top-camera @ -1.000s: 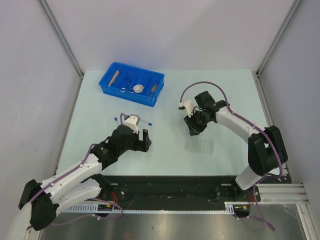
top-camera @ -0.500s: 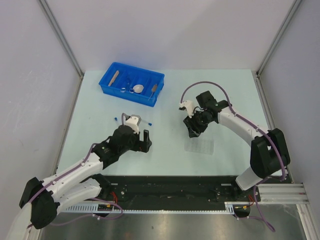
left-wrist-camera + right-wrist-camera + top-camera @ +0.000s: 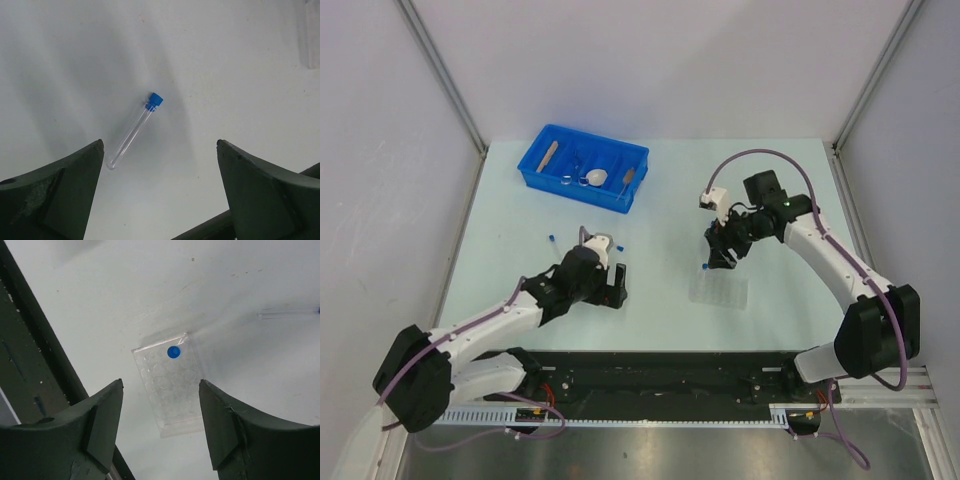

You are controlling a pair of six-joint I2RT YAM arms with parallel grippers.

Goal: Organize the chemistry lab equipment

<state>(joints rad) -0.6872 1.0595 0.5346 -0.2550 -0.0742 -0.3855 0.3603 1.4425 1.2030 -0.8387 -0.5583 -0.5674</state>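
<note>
The clear tube rack (image 3: 721,291) lies at centre right and also shows in the right wrist view (image 3: 170,390). One blue-capped tube (image 3: 173,352) stands in its corner hole. My right gripper (image 3: 719,254) (image 3: 160,385) hangs open and empty above the rack. My left gripper (image 3: 609,285) (image 3: 160,150) is open and empty, low over the table. A loose tube (image 3: 134,131) lies just ahead of its left finger, not touching it. Another tube (image 3: 551,238) lies further left. The wooden stick (image 3: 549,154), tongs (image 3: 574,164), white dish (image 3: 597,177) and brown-handled tool (image 3: 628,178) lie in the bin.
The blue compartmented bin (image 3: 540,150) stands at the back left. A lying tube (image 3: 287,313) shows at the right edge of the right wrist view. The black base rail (image 3: 660,385) runs along the near edge. Grey walls close the back and sides.
My right gripper has risen and drawn back to the right from the rack, where a blue-capped tube now stands. My left gripper has come down a little.
</note>
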